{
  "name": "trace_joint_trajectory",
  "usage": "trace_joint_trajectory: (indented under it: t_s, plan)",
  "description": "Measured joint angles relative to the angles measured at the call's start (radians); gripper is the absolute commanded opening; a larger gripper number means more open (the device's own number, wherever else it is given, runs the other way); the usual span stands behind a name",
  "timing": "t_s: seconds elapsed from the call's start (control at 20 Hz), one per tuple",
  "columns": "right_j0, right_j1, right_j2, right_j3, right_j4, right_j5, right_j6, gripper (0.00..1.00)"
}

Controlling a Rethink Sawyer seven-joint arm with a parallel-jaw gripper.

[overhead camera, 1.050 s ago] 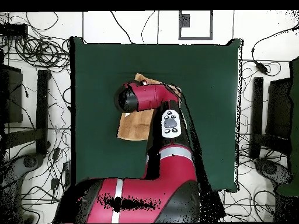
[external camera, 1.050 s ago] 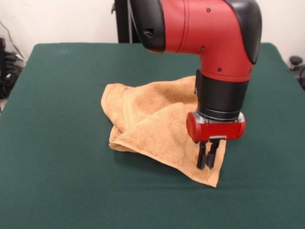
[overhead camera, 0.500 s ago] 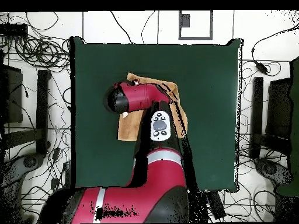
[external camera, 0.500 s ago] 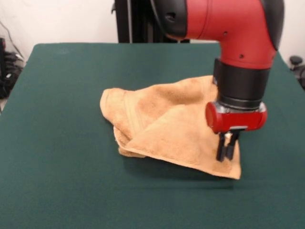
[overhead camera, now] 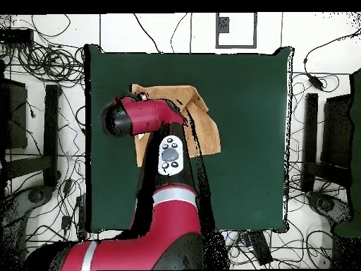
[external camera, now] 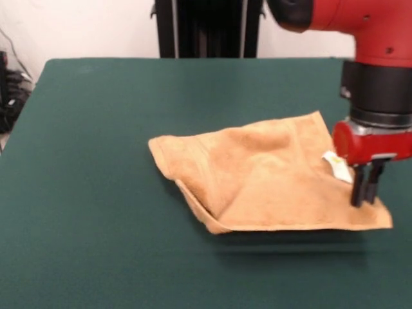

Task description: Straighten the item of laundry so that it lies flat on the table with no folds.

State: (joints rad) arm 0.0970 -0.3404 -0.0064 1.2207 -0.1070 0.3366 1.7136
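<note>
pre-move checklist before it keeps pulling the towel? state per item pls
1. Gripper shut on the towel near its front-right corner: ok, as far as the front view shows.
2. Towel flat with no folds: not ok; the left part is doubled over, with a fold edge at the near left.
3. Table room to the right for more pulling: ok, as the overhead view shows; in the front view the gripped corner is close to the picture's right edge.
4. White label showing beside the gripper: ok.
5. Towel fully on the table: ok in both views.

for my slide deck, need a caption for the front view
End effector shut on a corner of the partly folded towel on the green table.
</note>
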Motion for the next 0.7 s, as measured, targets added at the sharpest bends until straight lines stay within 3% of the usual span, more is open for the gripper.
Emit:
trace_joint_trajectory:
  t_s: [0.7]
  plan:
    - [0.056,-0.015,-0.032,0.013,0.092,0.000,0.000,0.00]
